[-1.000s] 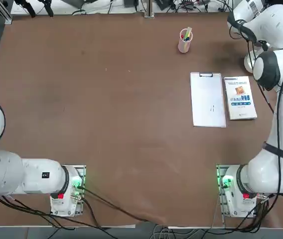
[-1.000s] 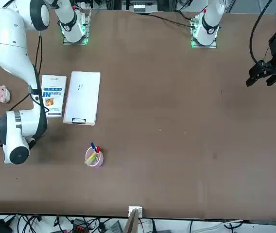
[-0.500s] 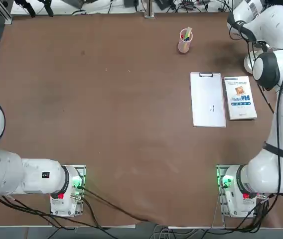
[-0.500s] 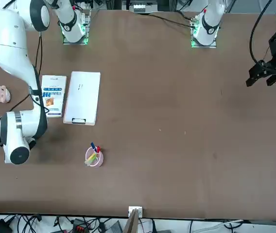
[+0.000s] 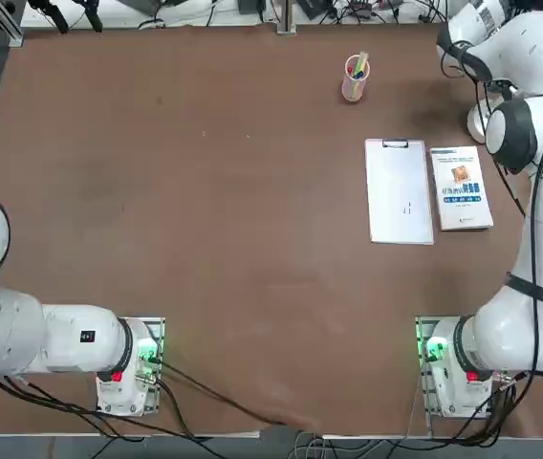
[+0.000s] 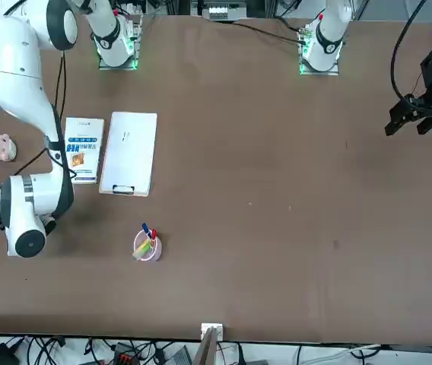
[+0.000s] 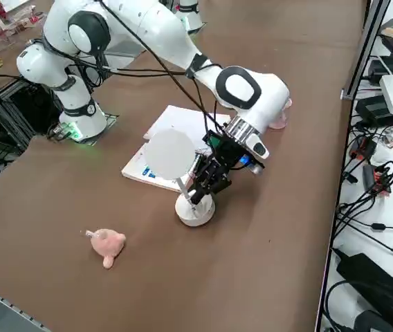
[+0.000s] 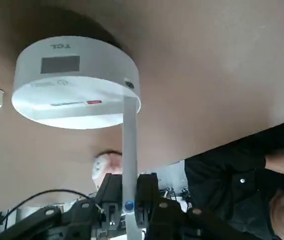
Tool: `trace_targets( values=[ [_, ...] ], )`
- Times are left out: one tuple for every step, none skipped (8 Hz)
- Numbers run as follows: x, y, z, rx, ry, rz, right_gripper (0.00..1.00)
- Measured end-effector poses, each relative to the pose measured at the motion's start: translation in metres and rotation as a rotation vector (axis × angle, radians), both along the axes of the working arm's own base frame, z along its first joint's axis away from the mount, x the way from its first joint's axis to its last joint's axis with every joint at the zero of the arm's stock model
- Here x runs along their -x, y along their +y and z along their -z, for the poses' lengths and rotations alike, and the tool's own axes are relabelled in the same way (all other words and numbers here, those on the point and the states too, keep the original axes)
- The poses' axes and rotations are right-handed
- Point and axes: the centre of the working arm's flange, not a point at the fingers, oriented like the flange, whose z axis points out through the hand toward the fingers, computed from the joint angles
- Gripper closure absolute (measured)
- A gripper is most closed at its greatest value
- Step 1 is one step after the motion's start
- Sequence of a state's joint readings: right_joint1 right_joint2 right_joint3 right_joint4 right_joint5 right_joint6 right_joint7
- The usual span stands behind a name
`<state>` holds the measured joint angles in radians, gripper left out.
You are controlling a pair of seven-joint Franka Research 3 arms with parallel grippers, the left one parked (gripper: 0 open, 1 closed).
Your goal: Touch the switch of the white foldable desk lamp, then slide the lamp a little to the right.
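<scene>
White foldable desk lamp point(image 7: 194, 208) is standing at centre frame in the side view. Right gripper point(image 7: 198, 195) is pinching the lamp's thin arm, fingers nearly shut, beside the clipboard point(image 7: 183, 123).

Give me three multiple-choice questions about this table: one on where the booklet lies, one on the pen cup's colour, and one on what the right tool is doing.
1. Where does the booklet lie?
A. Flat on the table, next to the white clipboard
B. Under the lamp's base
C. Inside the pen cup

2. What colour is the pen cup?
A. Green
B. Pink
C. Black

3. What state is the right tool in?
A. Wide open above the clipboard
B. Shut on the pen cup
C. Shut on the thin arm of the white foldable desk lamp

Answers:
1. A: the booklet lies alongside the clipboard in the top view.
2. B: the pen cup is pale pink, with pens standing in it.
3. C: the right tool is down at the white foldable desk lamp, and the wrist view shows the lamp's arm running between its fingers.
</scene>
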<state>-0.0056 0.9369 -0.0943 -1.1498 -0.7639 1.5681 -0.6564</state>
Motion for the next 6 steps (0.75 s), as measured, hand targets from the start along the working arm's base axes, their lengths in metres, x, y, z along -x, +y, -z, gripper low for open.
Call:
trace_targets(
  values=[
    [-0.0010, -0.0016, 0.0011, -0.004, -0.007, -0.005, 0.81],
    [-0.0021, -0.0022, 0.0029, -0.005, -0.018, -0.008, 0.78],
    [-0.0024, -0.0020, 0.0049, -0.003, -0.025, -0.005, 0.78],
    [-0.0025, -0.0018, 0.0069, -0.002, -0.028, -0.005, 0.75],
    [-0.0025, -0.0018, 0.0076, -0.002, -0.029, -0.004, 0.72],
    [-0.0026, -0.0017, 0.0075, -0.002, -0.029, -0.004, 0.70]
  ],
)
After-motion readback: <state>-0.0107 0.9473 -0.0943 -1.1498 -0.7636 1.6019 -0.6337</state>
